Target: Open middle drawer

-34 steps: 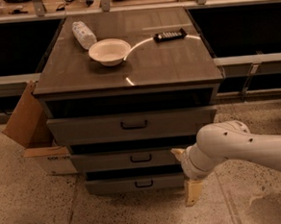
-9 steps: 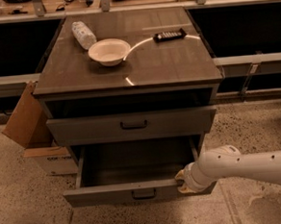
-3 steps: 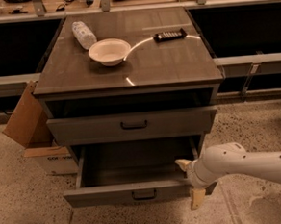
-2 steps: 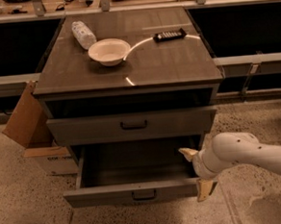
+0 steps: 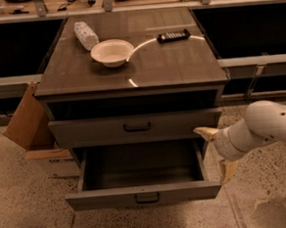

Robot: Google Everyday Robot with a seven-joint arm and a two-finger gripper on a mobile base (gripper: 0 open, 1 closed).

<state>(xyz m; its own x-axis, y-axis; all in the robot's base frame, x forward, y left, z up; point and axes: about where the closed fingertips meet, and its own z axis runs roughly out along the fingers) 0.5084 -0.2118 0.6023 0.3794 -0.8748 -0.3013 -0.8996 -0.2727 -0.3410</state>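
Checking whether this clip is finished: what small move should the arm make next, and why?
Probably draw the open claw back, clear of the drawer. The wide, low grey middle drawer stands pulled out with its inside visible, and the claw sits beside its right edge, off the small dark bar handle.

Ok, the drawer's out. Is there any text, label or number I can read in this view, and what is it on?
Nothing reads clearly.
Cardboard box: dark print on its front, too blurred to read.
Bottle: label, unreadable.
Remote: key markings too small to read.
Bowl, middle drawer and gripper: no text visible. The gripper sits open just right of the drawer.
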